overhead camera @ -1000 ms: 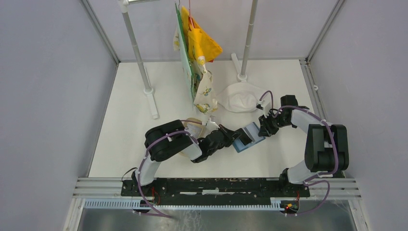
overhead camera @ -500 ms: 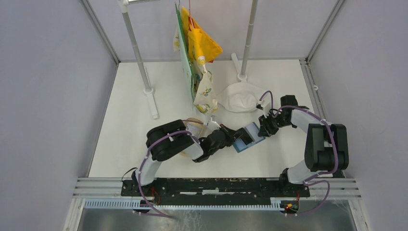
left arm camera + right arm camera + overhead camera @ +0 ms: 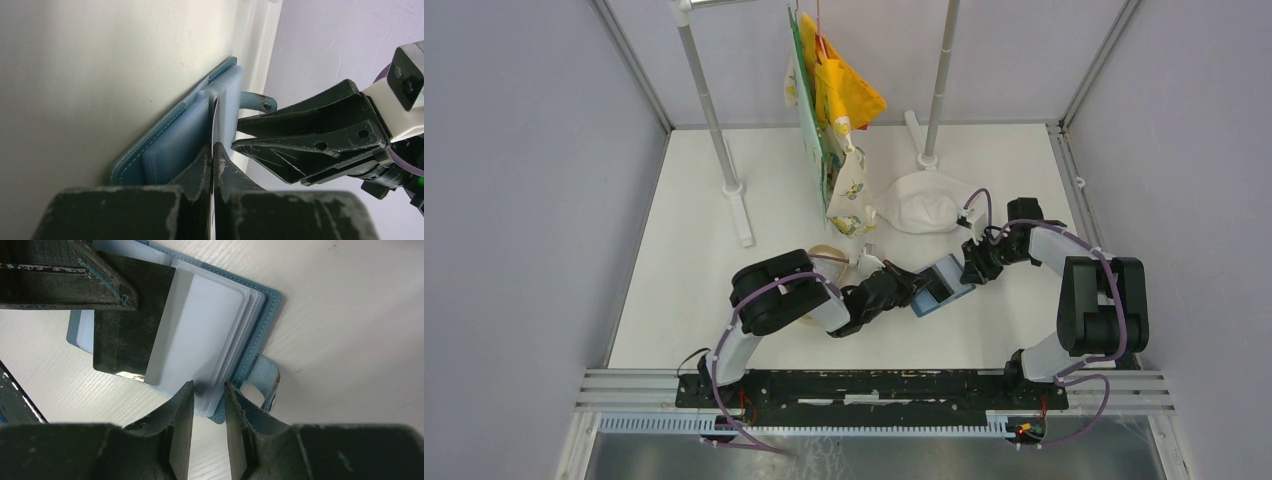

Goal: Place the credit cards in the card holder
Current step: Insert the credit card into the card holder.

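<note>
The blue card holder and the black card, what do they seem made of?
The card holder looks like matte faux leather, stitched along its edge; its sleeves, frosted clear plastic. The card is likely glossy plastic: thin, with a reflective sheen.

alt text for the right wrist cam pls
An open blue card holder lies on the white table, with a black card held by the left gripper part-way into one of its clear sleeves. The right gripper, at the bottom of the view, is part-way open at the near edge of the sleeve stack.
</note>
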